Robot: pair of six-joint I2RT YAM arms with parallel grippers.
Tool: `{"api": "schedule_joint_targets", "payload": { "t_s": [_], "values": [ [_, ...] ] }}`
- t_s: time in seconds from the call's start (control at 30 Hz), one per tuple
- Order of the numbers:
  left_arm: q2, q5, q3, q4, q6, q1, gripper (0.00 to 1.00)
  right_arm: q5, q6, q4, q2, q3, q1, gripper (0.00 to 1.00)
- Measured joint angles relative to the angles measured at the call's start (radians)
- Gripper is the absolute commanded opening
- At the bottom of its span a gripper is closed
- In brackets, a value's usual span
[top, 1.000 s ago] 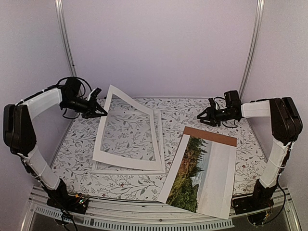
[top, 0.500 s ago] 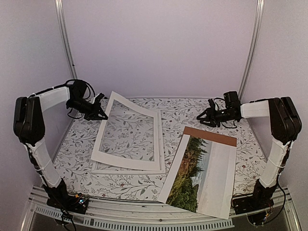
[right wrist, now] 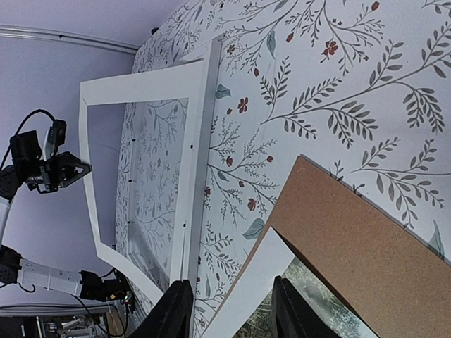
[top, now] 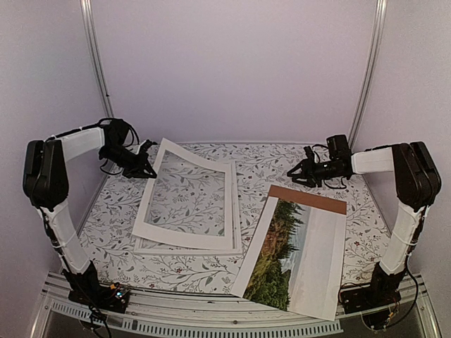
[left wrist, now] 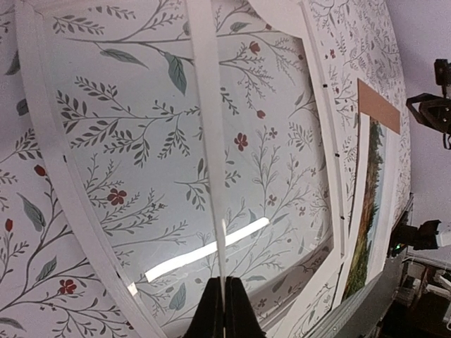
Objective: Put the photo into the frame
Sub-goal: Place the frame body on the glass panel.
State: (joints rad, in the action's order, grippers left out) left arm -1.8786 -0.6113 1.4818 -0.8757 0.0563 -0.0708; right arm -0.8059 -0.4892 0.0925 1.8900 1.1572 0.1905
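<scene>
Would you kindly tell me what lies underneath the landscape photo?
A brown backing board sticks out past the far edge of the photo. How far the board runs beneath, and whether anything else lies there, the photo hides.

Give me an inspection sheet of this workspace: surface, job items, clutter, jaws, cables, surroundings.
Surface: floral-patterned table, flat.
Job's things: photo near right, overlapping brown backing board; frame flat at left, under the white mat.
Clutter: nothing seen.
Grippers: left gripper jaws shut on the mat's far-left edge, holding it raised; right gripper jaws open, empty, hovering.
Cables: black loops at both wrists.
Surroundings: plain pale walls, metal rails.
</scene>
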Motion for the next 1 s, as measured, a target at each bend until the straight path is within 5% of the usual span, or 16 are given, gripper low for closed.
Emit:
{"api": "schedule_joint_targets", "payload": {
  "t_s": [1.0],
  "values": [
    [0.005,0.002,-0.126,0.14,0.122,0.003,0.0,0.0,-0.01,-0.015,0.025,-0.02,0.006,0.42]
  ]
}}
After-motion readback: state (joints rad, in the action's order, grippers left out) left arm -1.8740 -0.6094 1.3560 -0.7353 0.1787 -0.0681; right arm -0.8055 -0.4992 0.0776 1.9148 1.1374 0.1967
